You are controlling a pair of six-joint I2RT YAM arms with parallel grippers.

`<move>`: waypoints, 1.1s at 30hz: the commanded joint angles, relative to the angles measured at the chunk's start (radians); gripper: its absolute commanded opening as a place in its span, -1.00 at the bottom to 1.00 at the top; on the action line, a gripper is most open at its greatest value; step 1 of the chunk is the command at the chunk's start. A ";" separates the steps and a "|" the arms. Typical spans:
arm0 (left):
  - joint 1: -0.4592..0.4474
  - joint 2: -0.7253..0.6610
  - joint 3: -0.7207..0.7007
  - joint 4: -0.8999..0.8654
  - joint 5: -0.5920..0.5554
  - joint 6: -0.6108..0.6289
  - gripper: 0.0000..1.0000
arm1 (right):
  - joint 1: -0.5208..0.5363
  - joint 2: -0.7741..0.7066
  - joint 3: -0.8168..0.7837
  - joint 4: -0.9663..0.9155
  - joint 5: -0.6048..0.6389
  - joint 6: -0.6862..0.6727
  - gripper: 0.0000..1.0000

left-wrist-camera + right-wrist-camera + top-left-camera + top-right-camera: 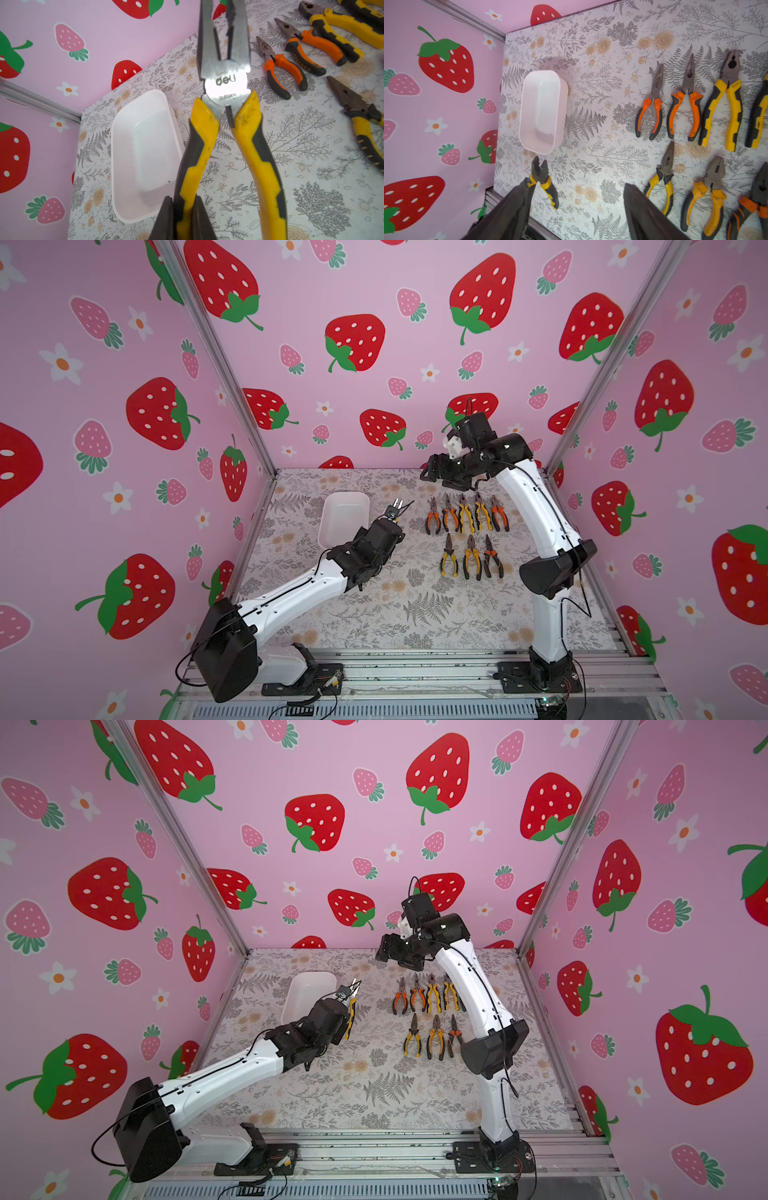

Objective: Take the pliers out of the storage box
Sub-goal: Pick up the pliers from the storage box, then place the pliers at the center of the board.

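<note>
Pliers with yellow-and-black handles and grey steel jaws [226, 83] hang just beside the white plastic storage box [124, 166], nose toward the pink back wall [395, 364], long axis in line with the left gripper [182, 220], which clamps one handle. We read "deli" on the pivot; the smaller stamp below is illegible. Eight other pliers [465, 514] lie on the floral mat [415, 614], noses likewise backward. The right gripper [577, 185] has its fingers well apart.

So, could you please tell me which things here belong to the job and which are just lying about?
Job: storage box, empty; yellow-handled pliers, clamped in the left gripper; eight pliers laid in two rows; right gripper, open.
Just there: floral table cover; strawberry walls.
</note>
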 commanded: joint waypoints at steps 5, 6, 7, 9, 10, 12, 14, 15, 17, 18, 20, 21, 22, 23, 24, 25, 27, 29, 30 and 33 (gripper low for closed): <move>-0.073 0.053 0.014 0.228 -0.159 0.105 -1.00 | 0.011 0.031 -0.040 -0.081 -0.156 0.020 0.48; -0.077 0.065 0.019 0.233 -0.161 0.111 -1.00 | 0.011 0.025 -0.057 -0.071 -0.159 0.024 0.48; -0.080 0.077 0.024 0.240 -0.165 0.115 -1.00 | 0.011 0.018 -0.072 -0.062 -0.165 0.028 0.48; -0.087 0.095 0.029 0.261 -0.167 0.122 -1.00 | 0.013 0.018 -0.082 -0.055 -0.175 0.029 0.48; -0.091 0.102 0.035 0.269 -0.171 0.125 -1.00 | 0.014 0.019 -0.085 -0.056 -0.185 0.029 0.48; -0.098 0.117 0.045 0.284 -0.176 0.132 -1.00 | 0.017 0.022 -0.101 -0.050 -0.198 0.032 0.47; -0.101 0.134 0.059 0.290 -0.183 0.139 -1.00 | 0.023 0.018 -0.129 -0.033 -0.210 0.035 0.45; -0.104 0.139 0.063 0.297 -0.183 0.143 -1.00 | 0.026 0.017 -0.141 -0.027 -0.213 0.037 0.45; -0.106 0.147 0.070 0.305 -0.186 0.147 -1.00 | 0.031 0.012 -0.170 -0.012 -0.213 0.042 0.45; -0.108 0.149 0.071 0.307 -0.188 0.147 -1.00 | 0.033 0.009 -0.183 -0.008 -0.210 0.042 0.45; -0.111 0.146 0.073 0.315 -0.188 0.152 -1.00 | 0.034 0.003 -0.217 0.005 -0.198 0.041 0.45; -0.111 0.146 0.075 0.316 -0.188 0.152 -1.00 | 0.034 0.000 -0.232 0.012 -0.198 0.041 0.44; -0.112 0.144 0.075 0.317 -0.189 0.152 -1.00 | 0.034 -0.005 -0.247 0.019 -0.199 0.041 0.44; -0.112 0.142 0.076 0.317 -0.188 0.153 -1.00 | 0.034 -0.007 -0.263 0.026 -0.199 0.042 0.44; -0.112 0.142 0.076 0.317 -0.189 0.153 -1.00 | 0.034 -0.009 -0.275 0.031 -0.200 0.042 0.43; -0.112 0.143 0.078 0.317 -0.189 0.153 -1.00 | 0.034 -0.013 -0.286 0.038 -0.199 0.044 0.41; -0.114 0.144 0.079 0.316 -0.188 0.156 -1.00 | 0.037 -0.019 -0.305 0.046 -0.201 0.047 0.34; -0.114 0.148 0.081 0.315 -0.188 0.153 -1.00 | 0.043 -0.025 -0.316 0.051 -0.201 0.048 0.26; -0.114 0.150 0.082 0.314 -0.187 0.153 -1.00 | 0.046 -0.028 -0.320 0.052 -0.198 0.050 0.22; -0.115 0.158 0.086 0.313 -0.184 0.152 -1.00 | 0.054 -0.039 -0.341 0.064 -0.196 0.058 0.14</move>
